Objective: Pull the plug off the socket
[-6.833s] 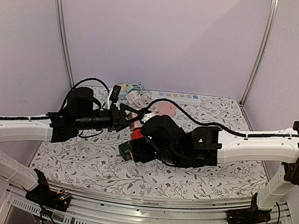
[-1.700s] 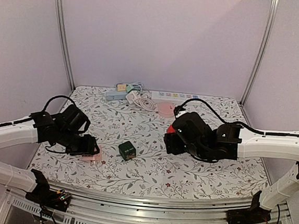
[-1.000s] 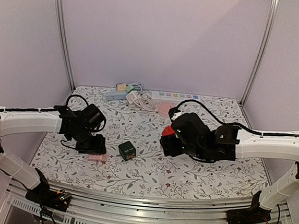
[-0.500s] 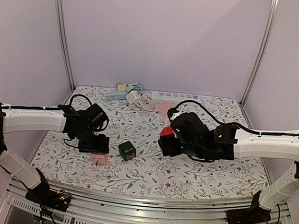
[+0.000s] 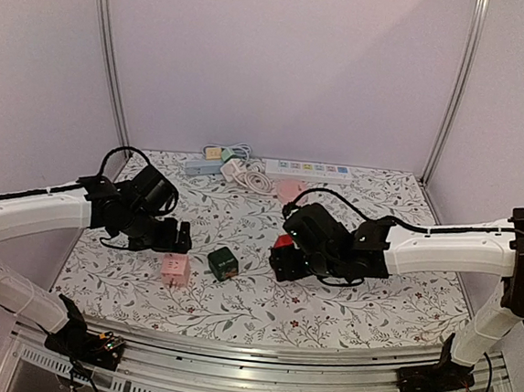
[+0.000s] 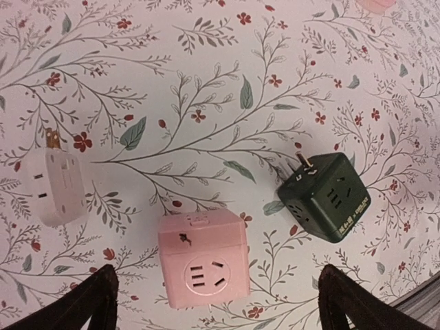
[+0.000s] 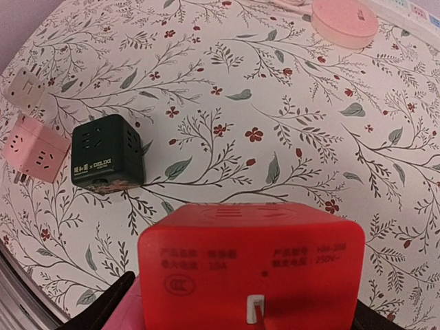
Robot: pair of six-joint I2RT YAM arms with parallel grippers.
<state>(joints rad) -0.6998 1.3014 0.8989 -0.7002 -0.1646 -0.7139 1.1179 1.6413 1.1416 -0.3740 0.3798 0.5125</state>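
Observation:
The pink cube plug (image 5: 174, 268) lies free on the flowered table, its socket face up (image 6: 203, 258); it also shows in the right wrist view (image 7: 34, 148). My left gripper (image 5: 181, 238) hangs just above and behind it, open (image 6: 218, 299), and its dark fingertips (image 6: 96, 302) stand well clear on either side. The red cube socket (image 7: 251, 265) fills the space between my right gripper's fingers. That gripper (image 5: 280, 255) is shut on it above the table's middle, right of the pink cube. Red and pink cubes are apart.
A dark green cube adapter (image 5: 225, 263) (image 6: 324, 196) (image 7: 103, 161) sits between the two grippers. A pale adapter (image 6: 58, 182) (image 7: 24, 86) lies beside the pink cube. Power strips (image 5: 306, 169), a coiled white cable (image 5: 241, 171) and a pink disc (image 5: 288, 189) line the back.
My left gripper has opened, let go of the pink cube and drawn back a little; the cube now rests on the table. The right gripper has drifted left and lower with the red cube.

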